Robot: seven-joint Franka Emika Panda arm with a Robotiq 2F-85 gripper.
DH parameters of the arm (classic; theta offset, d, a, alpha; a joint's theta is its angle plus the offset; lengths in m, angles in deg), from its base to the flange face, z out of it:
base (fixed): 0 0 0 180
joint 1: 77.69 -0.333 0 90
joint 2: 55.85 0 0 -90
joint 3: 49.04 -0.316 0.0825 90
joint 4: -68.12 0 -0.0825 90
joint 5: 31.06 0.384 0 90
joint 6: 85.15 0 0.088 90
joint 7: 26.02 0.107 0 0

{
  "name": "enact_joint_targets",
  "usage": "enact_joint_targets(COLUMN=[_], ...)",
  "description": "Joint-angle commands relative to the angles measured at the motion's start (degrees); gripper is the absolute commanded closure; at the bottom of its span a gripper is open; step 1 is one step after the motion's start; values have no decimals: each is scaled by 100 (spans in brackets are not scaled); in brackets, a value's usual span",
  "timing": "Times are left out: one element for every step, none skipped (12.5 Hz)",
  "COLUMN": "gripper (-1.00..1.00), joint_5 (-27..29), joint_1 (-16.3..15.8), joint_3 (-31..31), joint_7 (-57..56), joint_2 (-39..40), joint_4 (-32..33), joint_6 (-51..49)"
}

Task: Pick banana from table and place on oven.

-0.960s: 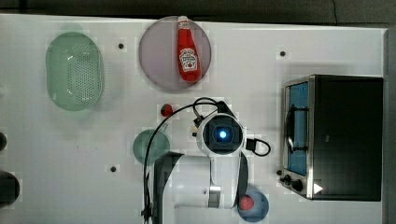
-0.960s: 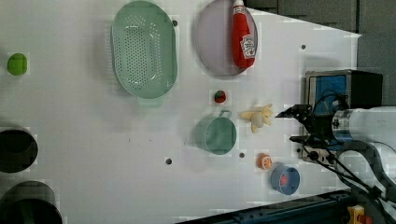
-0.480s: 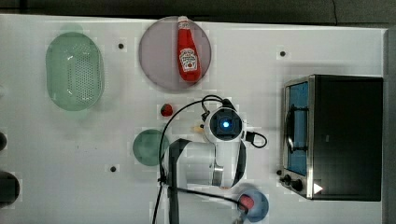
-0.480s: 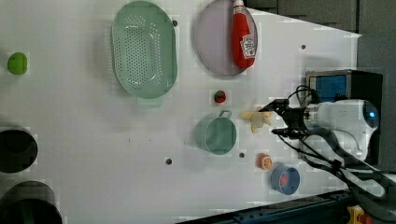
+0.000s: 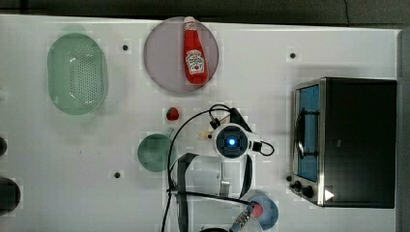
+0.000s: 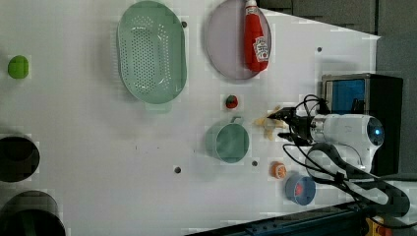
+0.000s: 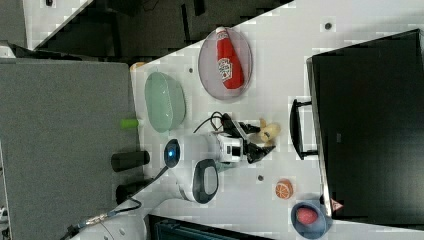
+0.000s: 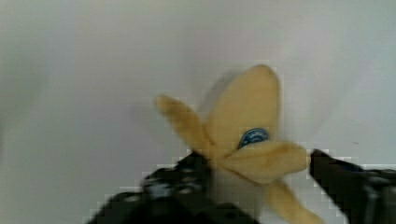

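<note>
- Banana [image 8: 243, 135] lies on the table [image 5: 290, 38], my pincer [image 8: 254, 179] spread either side of it, not clamped.
- Lifting and setting it on the oven [image 5: 362, 140] remain.

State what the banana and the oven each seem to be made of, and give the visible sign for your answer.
Banana: probably soft stuffed fabric; its strips look padded and unevenly tan-yellow, with a blue sticker. Oven: likely black-painted metal casing, with a silvery front frame, a blue-tinted glass door and a dark bar handle.

Robot lab: white test table [image 5: 338, 48], toy kitchen props, grey partition [image 7: 65, 130], dark floor.
</note>
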Motion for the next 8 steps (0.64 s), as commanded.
enact_joint_targets(gripper=[4, 26, 47, 48, 48, 48, 48, 48], joint_5=[52, 52, 53, 58, 61, 62, 62, 62], joint_1=[-115, -115, -116, -117, -120, -124, -126, -131], joint_3=[44, 41, 34, 29, 18, 3, -20, -47], joint_7=[179, 180, 180, 201, 209, 210, 209, 210], joint_2=[3, -8, -54, -156, -337, -609, -954, -1353], joint_4=[-27, -27, -25, -24, -28, -38, -66, -134], joint_6=[185, 186, 180, 165, 129, -13, -337, -841])
